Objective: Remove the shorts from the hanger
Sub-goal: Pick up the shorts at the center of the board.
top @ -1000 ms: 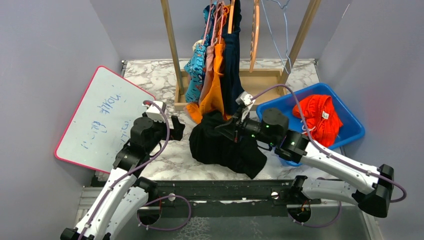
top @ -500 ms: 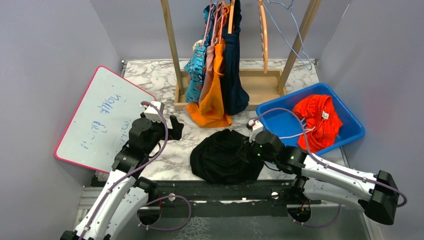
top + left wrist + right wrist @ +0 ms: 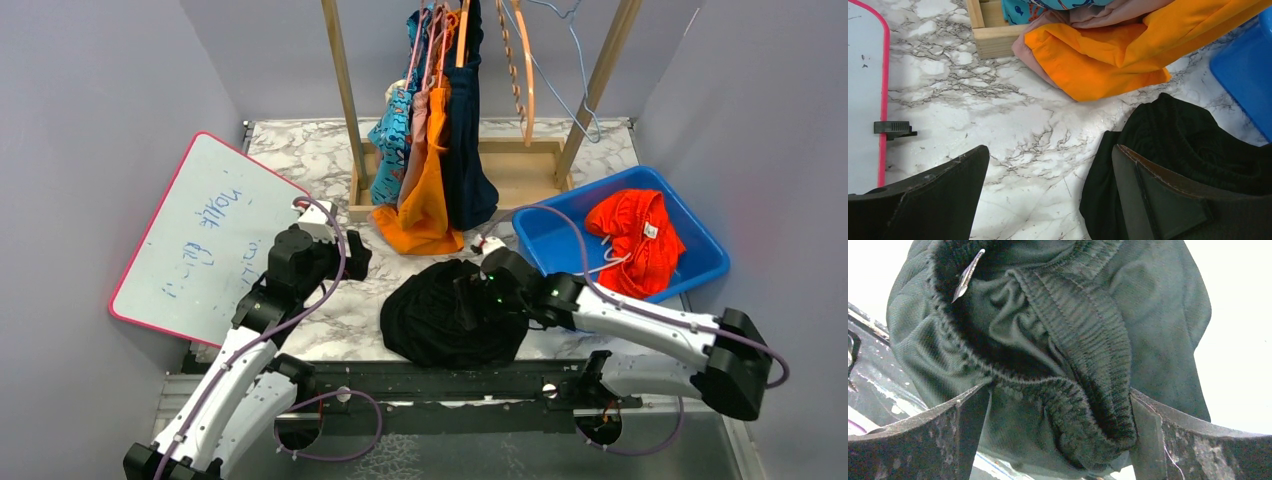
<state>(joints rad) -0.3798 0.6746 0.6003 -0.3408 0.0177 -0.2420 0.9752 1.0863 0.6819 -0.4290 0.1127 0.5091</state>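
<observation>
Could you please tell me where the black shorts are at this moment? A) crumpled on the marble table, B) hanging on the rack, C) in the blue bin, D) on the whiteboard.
A: the black shorts lie crumpled on the marble table, while the blue bin holds only red-orange shorts.

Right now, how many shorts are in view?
6. Four hang on the rack: blue print, pink, orange, navy. Black pair lies on the table; red pair sits in the blue bin. The hanging bunch may hide more.
</observation>
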